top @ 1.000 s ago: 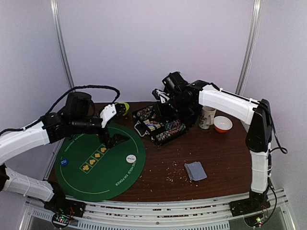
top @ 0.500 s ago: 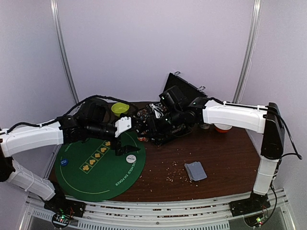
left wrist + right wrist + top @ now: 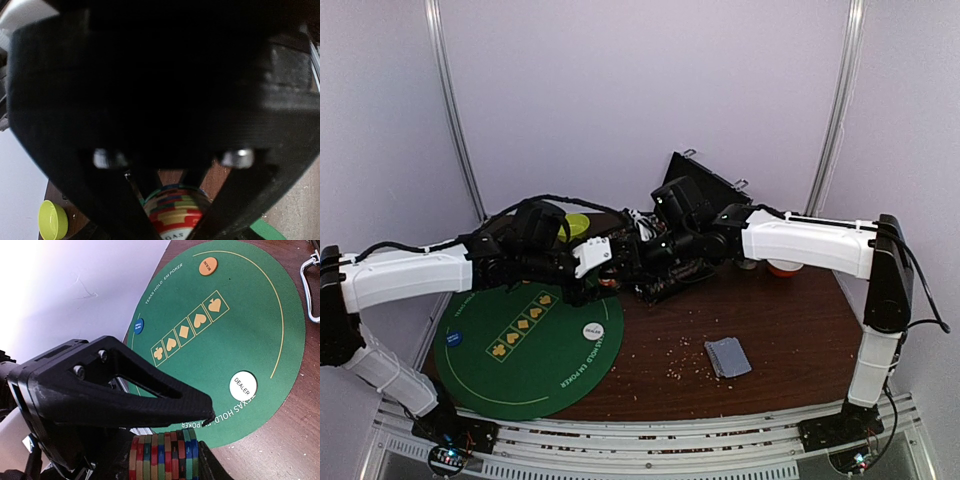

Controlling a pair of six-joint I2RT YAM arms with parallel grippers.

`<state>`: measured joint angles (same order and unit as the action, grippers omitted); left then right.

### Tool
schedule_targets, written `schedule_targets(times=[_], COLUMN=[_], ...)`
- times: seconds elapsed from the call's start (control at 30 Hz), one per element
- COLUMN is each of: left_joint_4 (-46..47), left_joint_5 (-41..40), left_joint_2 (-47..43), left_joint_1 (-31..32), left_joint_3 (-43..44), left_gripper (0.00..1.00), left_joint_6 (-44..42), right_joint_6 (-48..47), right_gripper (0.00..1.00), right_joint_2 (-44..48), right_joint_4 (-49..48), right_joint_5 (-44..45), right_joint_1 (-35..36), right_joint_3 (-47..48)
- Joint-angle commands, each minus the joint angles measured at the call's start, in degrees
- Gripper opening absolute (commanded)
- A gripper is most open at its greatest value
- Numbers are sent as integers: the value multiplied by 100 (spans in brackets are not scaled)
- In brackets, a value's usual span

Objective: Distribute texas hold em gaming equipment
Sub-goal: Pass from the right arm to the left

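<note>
Right wrist, finger [image 3: 125, 400] masking chips [image 3: 162, 457], mat [image 3: 250, 325] beyond

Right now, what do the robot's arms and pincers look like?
The left arm and right arm have smooth white shells with black joints, and thin black cables loop along them. The left pincer and right pincer are black, each with two long tapering fingers and small silver screws.
</note>
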<state>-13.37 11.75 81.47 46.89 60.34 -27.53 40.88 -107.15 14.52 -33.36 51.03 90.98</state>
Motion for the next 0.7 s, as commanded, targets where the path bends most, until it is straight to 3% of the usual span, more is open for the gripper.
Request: schedule_targets(times=[0.0,0.23,0.37,0.43,0.6,0.67], left_joint_4=[355,414,429,431,430,455], left_joint_5=[-386,-353,-87,-77,-41,61], left_joint_2=[74,111,106,123,117,92], left_joint_1=[27,23,26,22,23,22], left_joint_3=[170,216,190,197,220,220], left_gripper=[68,65,76,76,55,56], left_joint_6=[110,202,233,251,251,296], right_joint_6=[84,80,95,104,111,119], right_gripper=[0,0,0,0,0,0], right_joint_2=[85,64,32,30,29,19], right_joint_4=[-319,-327,-336,-342,-346,-345], right_joint_5=[-160,-124,-144,-144,-131,-135], right_joint_1=[30,44,43,45,42,41], right_joint_3=[61,69,99,111,122,113])
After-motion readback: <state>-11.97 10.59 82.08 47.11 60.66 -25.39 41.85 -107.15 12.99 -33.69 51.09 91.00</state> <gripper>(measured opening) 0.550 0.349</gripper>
